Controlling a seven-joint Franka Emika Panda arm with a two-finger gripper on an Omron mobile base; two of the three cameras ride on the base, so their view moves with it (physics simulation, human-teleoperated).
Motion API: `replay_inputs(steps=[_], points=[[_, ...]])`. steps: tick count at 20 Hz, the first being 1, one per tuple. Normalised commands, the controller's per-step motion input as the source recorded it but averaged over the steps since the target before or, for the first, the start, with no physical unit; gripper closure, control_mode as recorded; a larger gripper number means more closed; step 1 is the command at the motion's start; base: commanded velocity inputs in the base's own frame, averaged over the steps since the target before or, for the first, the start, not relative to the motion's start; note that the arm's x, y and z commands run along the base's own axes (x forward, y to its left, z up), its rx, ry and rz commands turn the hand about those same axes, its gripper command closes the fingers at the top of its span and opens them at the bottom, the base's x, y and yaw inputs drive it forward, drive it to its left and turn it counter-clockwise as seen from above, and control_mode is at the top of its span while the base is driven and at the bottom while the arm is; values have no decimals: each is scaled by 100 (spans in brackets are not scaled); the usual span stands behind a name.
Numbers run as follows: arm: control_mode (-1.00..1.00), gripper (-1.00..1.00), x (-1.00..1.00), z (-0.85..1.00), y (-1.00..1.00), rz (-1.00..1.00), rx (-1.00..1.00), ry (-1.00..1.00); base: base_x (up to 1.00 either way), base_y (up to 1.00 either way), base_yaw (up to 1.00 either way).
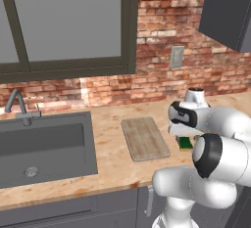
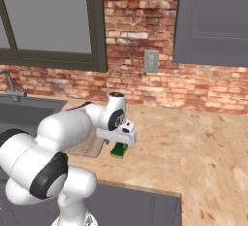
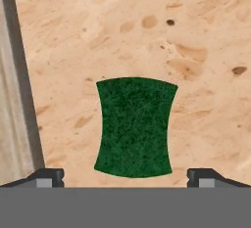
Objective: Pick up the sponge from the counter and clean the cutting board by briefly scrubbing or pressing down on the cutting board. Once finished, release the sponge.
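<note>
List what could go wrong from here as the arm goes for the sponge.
1. The open gripper hangs over the sponge, its fingertips straddling it widely; closing too high may miss it.
2. The cutting board edge lies close beside the sponge on the counter; a finger might clip it.

Showing most of the sponge (image 1: 186, 144) beneath the gripper in the left base view. Covering the cutting board (image 2: 87, 147) almost wholly behind the arm in the right base view. Cropping the sink (image 1: 44, 146) at the left edge. Leaving fingertips (image 3: 49, 175) barely peeking above the hand view's bottom.
</note>
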Motion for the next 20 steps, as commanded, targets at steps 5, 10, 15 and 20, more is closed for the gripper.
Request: replay_inputs(steps=[5, 10, 15, 20], points=[[-100, -100, 5, -26, -12, 4, 0, 0, 0, 0, 0], [-100, -100, 0, -23, -13, 2, 0, 0, 0, 0, 0], [-100, -100, 0, -22, -1, 1, 0, 0, 0, 0, 0], [-100, -100, 0, -11, 0, 0, 0, 0, 0, 0, 0]])
